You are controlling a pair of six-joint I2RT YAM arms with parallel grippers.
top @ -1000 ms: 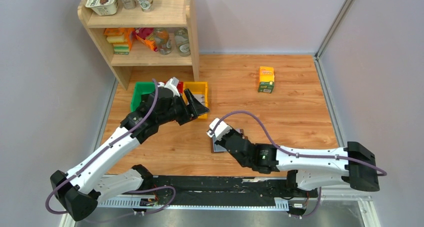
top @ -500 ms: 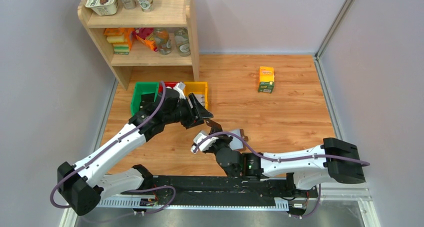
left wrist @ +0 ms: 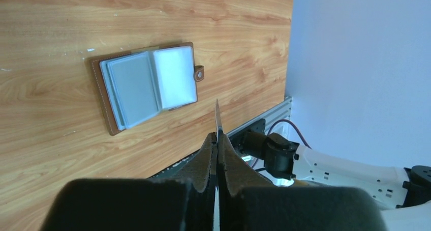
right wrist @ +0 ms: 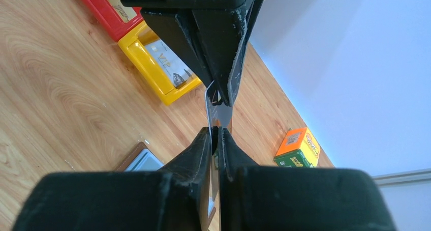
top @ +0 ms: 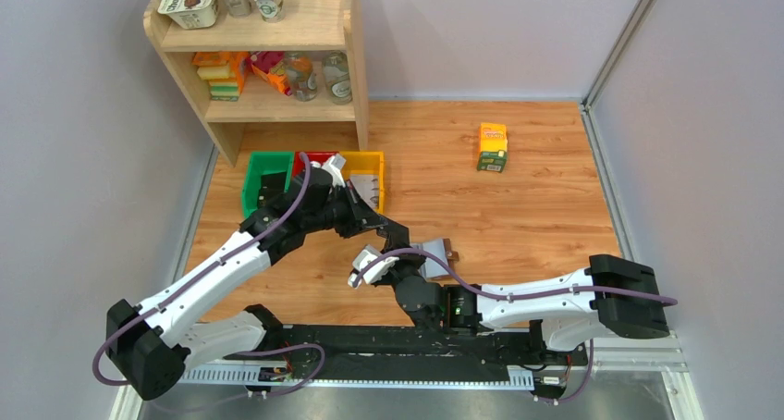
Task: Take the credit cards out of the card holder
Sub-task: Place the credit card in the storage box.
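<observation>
The brown card holder [left wrist: 147, 86] lies open on the wooden table, its pale clear sleeves facing up; it also shows partly under the arms [top: 434, 253] and below the right fingers [right wrist: 140, 161]. One thin credit card [right wrist: 217, 114] stands edge-on in the air between both grippers. My left gripper [left wrist: 217, 135] is shut on one end of the card [left wrist: 217, 120]. The other end sits between the fingers of my right gripper [right wrist: 216, 132], which stand a narrow slit apart, the card against one pad. Both grippers meet above the holder's left side [top: 396, 235].
Green [top: 263, 175], red [top: 314, 157] and yellow [top: 370, 175] bins stand in a row behind the left arm; the yellow bin [right wrist: 152, 68] holds cards. An orange-green carton [top: 492, 147] stands at the far right. A wooden shelf [top: 268, 59] fills the back left corner.
The right arm swung left from the holder, lifting the card. The left gripper came down from the bins and shut on it. The right jaws have parted slightly.
</observation>
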